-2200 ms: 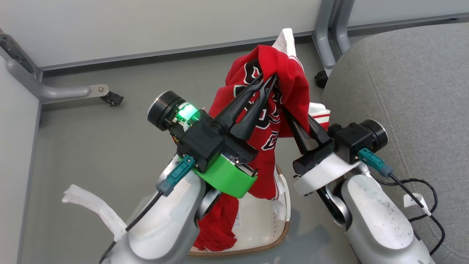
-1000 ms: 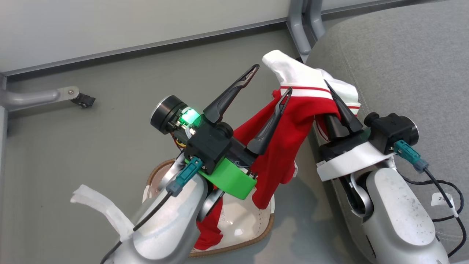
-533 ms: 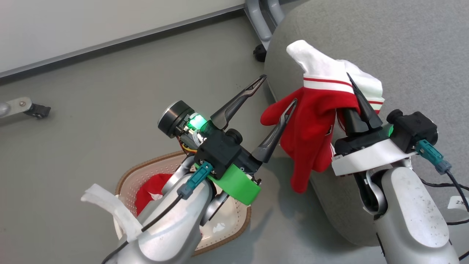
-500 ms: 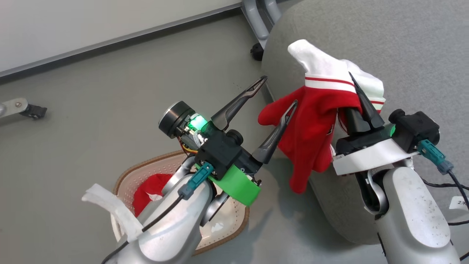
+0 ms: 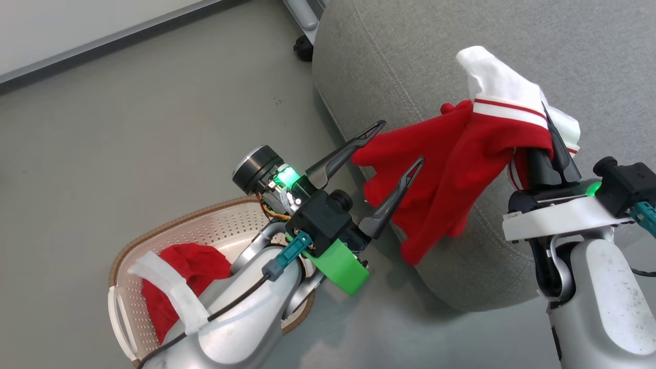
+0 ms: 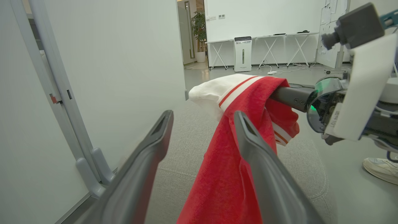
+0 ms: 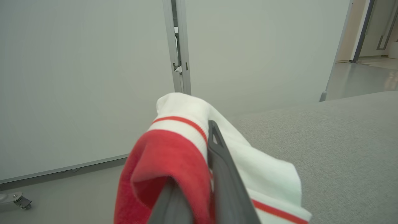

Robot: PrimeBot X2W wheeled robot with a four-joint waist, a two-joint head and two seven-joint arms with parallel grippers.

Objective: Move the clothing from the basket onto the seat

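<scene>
My right gripper [image 5: 548, 120] is shut on the clothing's red jersey [image 5: 461, 154] at its white striped trim. The jersey hangs over the rounded edge of the grey seat [image 5: 410, 51]. In the right wrist view the jersey [image 7: 174, 149] covers one finger of that gripper [image 7: 203, 140]. My left gripper [image 5: 401, 143] stands open just left of the hanging cloth and grips nothing. Its wrist view has both fingers [image 6: 161, 124] spread, with the jersey [image 6: 236, 155] beyond them. The cream basket [image 5: 225, 225] sits on the floor at lower left, partly behind my left arm. Red shorts [image 5: 189, 266] lie in it.
Grey floor lies left of the seat, with a white panel wall [image 5: 77, 25] and a grey frame leg on a castor [image 5: 303, 51] behind it. A person's shoe [image 6: 382, 168] stands on the floor at the far right of the left wrist view.
The head view has swung right. My right gripper has carried the jersey from the basket side to over the seat's edge. The left gripper let go of the jersey earlier and stays open.
</scene>
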